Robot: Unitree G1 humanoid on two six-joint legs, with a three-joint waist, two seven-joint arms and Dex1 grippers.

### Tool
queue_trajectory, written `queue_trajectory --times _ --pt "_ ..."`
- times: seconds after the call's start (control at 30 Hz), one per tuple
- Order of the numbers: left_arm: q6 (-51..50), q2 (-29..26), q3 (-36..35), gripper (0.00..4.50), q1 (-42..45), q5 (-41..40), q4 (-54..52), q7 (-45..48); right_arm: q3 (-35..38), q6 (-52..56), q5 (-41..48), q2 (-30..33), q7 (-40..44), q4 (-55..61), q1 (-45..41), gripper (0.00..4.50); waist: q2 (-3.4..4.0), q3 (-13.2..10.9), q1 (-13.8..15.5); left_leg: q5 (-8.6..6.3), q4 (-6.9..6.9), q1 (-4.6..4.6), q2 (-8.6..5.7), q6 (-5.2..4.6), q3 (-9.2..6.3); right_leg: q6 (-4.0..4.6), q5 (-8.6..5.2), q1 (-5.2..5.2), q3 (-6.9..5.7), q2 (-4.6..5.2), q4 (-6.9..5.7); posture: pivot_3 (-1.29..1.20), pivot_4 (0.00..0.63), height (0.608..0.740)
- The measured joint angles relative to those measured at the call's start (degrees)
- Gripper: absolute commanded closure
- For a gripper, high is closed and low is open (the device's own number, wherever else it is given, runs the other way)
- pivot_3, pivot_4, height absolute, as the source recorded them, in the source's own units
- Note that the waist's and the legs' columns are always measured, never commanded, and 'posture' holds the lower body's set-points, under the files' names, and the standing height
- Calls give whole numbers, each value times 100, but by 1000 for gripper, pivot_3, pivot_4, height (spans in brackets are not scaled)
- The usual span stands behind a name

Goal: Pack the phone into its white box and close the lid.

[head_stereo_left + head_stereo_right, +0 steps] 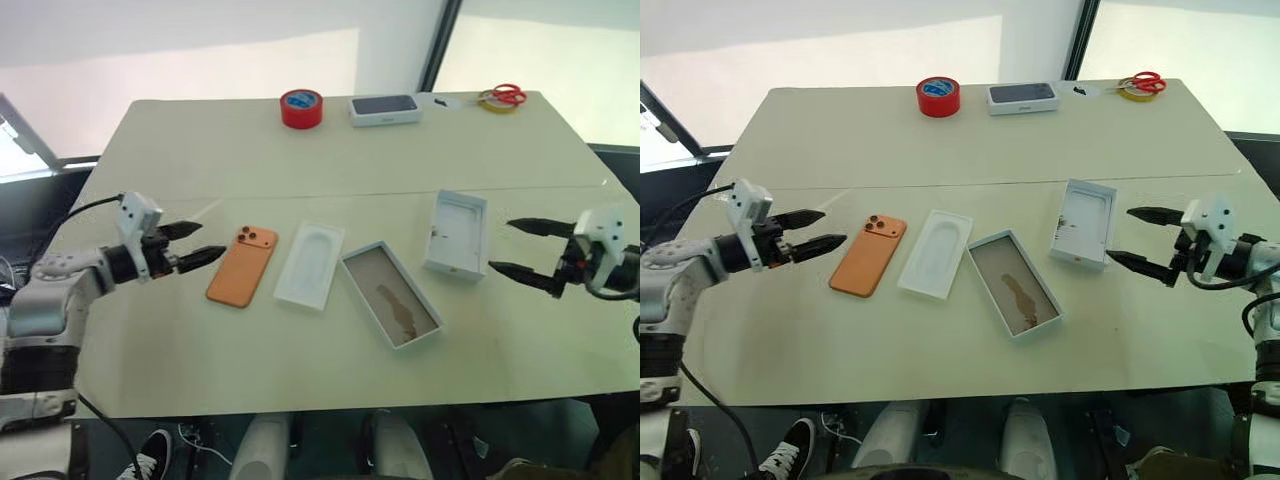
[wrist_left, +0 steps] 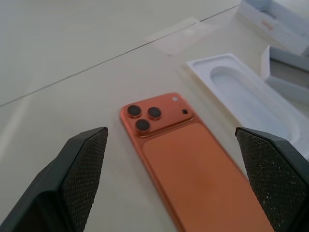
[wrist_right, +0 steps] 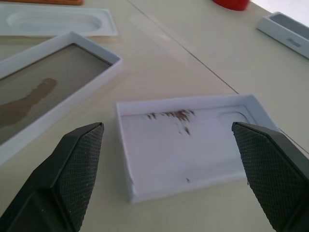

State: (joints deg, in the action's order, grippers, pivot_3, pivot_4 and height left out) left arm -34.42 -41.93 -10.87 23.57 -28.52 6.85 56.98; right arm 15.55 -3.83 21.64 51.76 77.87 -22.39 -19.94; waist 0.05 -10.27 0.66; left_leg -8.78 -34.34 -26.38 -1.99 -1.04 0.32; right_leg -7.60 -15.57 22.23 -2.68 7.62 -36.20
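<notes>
My left tool (image 1: pixel 190 243) hangs wide open just beside the phone (image 1: pixel 242 266), which lies lens-side up, flat on the worktop (image 1: pixel 200 350). I judge it stiff, slick and thin, best pinched across its long edges. The white box (image 1: pixel 391 295) sits mid-worktop, open. My right tool (image 1: pixel 520 246) gapes, empty, at the lid (image 1: pixel 456 233). Beyond them is bare room up to the red tape roll (image 1: pixel 301 107).

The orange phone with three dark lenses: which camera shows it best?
The left wrist view: the orange smartphone lies back-up on the table, close enough to count its three dark lenses. Both head views show it whole but small, beside the thin white plastic insert. The right wrist view catches an orange sliver at its edge.
</notes>
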Motion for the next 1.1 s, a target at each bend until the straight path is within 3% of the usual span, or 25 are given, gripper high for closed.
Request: queue_trajectory --times 0.27,0.43,0.8,1.07,1.1 --pt "-1743 994 967 64 131 13 -1193 -1390 -518 135 -8 -253 -149 1237 134 64 -12 -5 12 1 -21 -4 -4 -2 -7 -2 0 -15 -2 -3 -1 0 150 740" --pt "-3036 1648 829 64 525 -599 -1073 -1802 -528 261 0 -269 -308 1360 155 64 -12 -5 14 -2 -39 -3 -4 -6 -25 -3 -1 -31 -16 -5 -1 0 150 740" --pt "-3864 1778 816 64 962 -751 -764 -2181 -519 219 -9 -266 -392 1433 342 64 -12 -5 20 -6 -52 0 -6 -9 -38 -4 -3 -48 -29 -5 0 0 150 740" --pt "-4092 2556 556 64 1408 -717 -147 -2732 -567 123 -35 -297 -488 1428 319 64 -7 -1 173 -18 -74 6 -15 -3 -59 3 -7 -73 -45 1 9 0 150 740" --pt "-4127 2575 516 291 1425 -720 -120 -2748 -567 110 -35 -295 -490 1428 315 15 -8 -1 173 -19 -75 6 -15 -3 -59 3 -7 -74 -45 1 10 0 150 740"
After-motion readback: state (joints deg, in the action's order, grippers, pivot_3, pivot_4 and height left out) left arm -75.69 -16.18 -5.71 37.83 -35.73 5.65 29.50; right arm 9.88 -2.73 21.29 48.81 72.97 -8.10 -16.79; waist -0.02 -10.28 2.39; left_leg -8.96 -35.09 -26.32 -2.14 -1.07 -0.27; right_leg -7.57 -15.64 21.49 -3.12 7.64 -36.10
